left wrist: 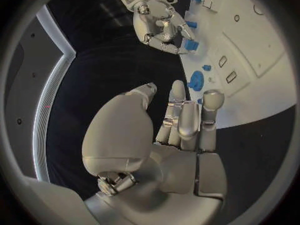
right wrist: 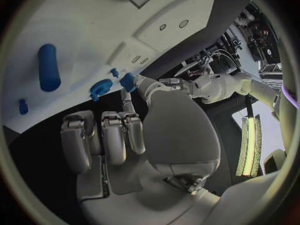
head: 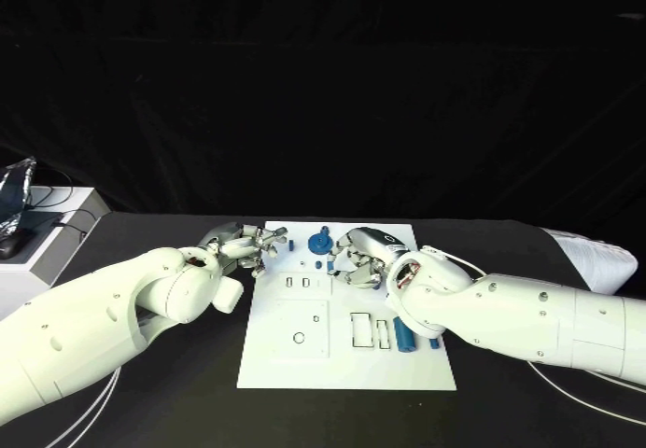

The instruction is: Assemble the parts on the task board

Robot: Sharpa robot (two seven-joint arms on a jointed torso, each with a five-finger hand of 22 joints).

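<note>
The white task board (head: 347, 359) lies in the middle of the table. A blue gear (head: 320, 244) stands near its far edge, also seen as the gear (left wrist: 196, 79) and the gear (right wrist: 100, 88). My right hand (head: 366, 258) hovers over the far part of the board and pinches a small blue block (right wrist: 127, 81) between thumb and a finger, its other fingers curled in. My left hand (head: 249, 245) is at the board's far left corner, fingers extended and holding nothing. A blue cylinder (head: 402, 331) and a small blue peg (head: 433, 343) lie at the board's right side.
Rectangular and round slots (head: 361, 329) mark the board's near half. A grey box with cables (head: 48, 233) stands at the table's far left, and a white object (head: 599, 257) at the far right. Black table surrounds the board.
</note>
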